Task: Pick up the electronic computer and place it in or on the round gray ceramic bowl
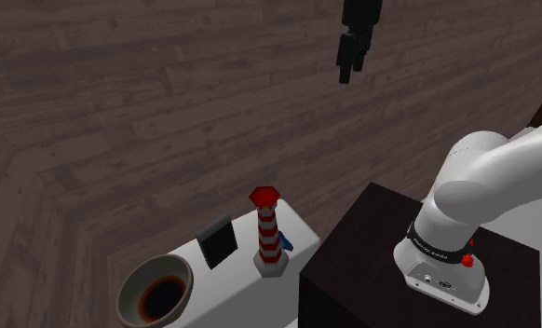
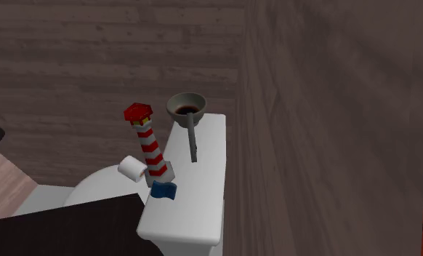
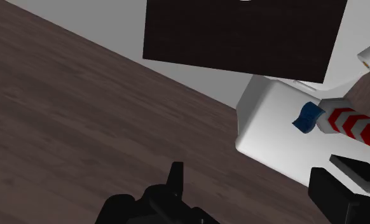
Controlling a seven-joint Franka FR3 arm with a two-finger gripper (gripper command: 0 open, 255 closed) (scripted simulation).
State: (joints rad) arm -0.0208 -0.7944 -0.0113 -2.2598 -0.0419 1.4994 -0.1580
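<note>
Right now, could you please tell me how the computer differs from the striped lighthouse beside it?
The computer is a plain dark, thin slab; the lighthouse is a red-and-white striped tower with a red cap. The lighthouse stands taller. The computer sits nearer the bowl than the lighthouse. Both stand upright on the white surface.

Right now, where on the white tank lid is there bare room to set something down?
The widest bare patch is the near end of the tank lid in the second exterior view, past the small blue object. A bare strip runs along the wall side, opposite the lighthouse figure. The far end is crowded: bowl and dark computer close together.
</note>
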